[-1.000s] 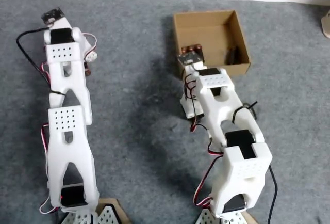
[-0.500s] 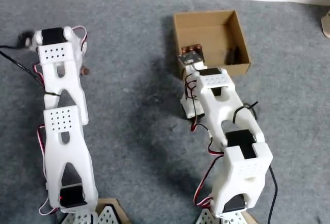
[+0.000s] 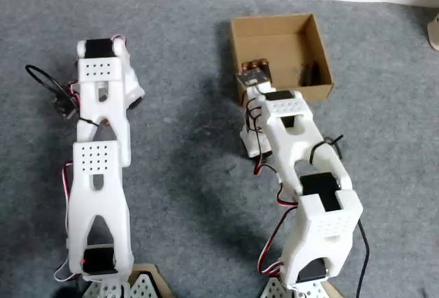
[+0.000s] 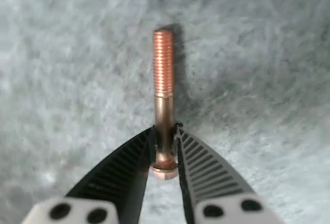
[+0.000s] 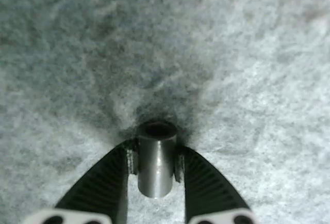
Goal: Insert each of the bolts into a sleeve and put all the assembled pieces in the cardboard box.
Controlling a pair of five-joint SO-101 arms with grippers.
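Bolt (image 4: 163, 95): copper-coloured, clamped near its head between the two fingers of the left hand (image 4: 165, 131). The threaded end projects straight out past the fingertips, above the grey felt of the table (image 4: 258, 53).
Sleeve (image 5: 156, 164): dark metal tube, pinched on both sides by the right hand (image 5: 156, 150), open bore facing away from the hand.
Cardboard box (image 3: 278, 44): just beyond the right hand, well apart from the left hand.

From overhead, my right arm's wrist board (image 3: 251, 77) covers a near corner of the cardboard box (image 3: 274, 18); the dark pieces (image 3: 309, 73) inside are too small to identify. The left end effector (image 4: 165, 131) hides the sides of the shank of the bolt (image 4: 163, 74); the right end effector (image 5: 154, 150) masks the flanks of the sleeve (image 5: 156, 172). A pale object (image 3: 434, 31) is cropped at the view's edge.
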